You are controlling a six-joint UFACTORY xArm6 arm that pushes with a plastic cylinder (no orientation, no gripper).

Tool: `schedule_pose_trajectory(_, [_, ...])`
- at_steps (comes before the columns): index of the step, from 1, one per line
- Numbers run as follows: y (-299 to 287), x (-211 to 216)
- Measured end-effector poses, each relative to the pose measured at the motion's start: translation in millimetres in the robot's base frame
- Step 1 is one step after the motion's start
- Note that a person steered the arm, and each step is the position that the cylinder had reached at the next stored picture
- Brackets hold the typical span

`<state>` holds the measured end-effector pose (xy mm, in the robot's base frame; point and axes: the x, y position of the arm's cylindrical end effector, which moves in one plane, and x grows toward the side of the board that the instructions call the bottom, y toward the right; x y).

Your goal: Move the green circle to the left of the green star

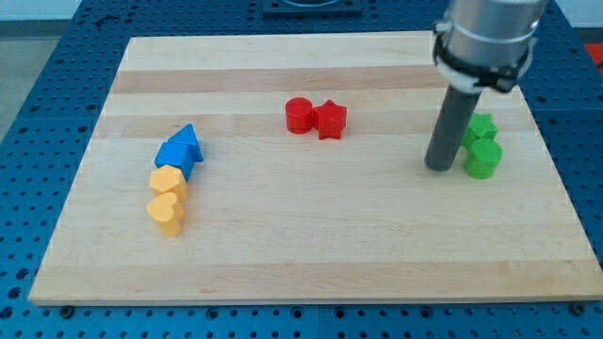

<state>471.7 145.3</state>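
Observation:
The green circle (pixel 483 158) lies at the view's right on the wooden board (pixel 311 245). The green star (pixel 480 127) sits just above it, touching it, partly hidden by the rod. My tip (pixel 438 168) rests on the board just left of the green circle, with a small gap between them.
A red circle (pixel 299 115) and a red star (pixel 331 120) touch each other at the top centre. At the left, a blue triangle (pixel 189 141) and a blue block (pixel 173 157) sit above a yellow block (pixel 167 182) and a yellow heart (pixel 167 214).

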Motion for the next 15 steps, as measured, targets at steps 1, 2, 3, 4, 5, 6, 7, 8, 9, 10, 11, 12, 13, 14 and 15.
schedule_pose_trajectory(1, [-4, 18])
schedule_pose_trajectory(2, [7, 48])
schedule_pose_trajectory(3, [71, 32])
schedule_pose_trajectory(4, [91, 26])
schedule_pose_trajectory(5, [92, -4])
schedule_pose_trajectory(6, [84, 2])
schedule_pose_trajectory(7, [51, 13])
schedule_pose_trajectory(8, [25, 20])
schedule_pose_trajectory(9, [11, 21])
schedule_pose_trajectory(10, [-8, -13])
schedule_pose_trajectory(11, [-12, -23])
schedule_pose_trajectory(12, [-22, -25])
schedule_pose_trajectory(13, [-29, 15])
schedule_pose_trajectory(14, [-27, 53])
schedule_pose_trajectory(15, [34, 44])
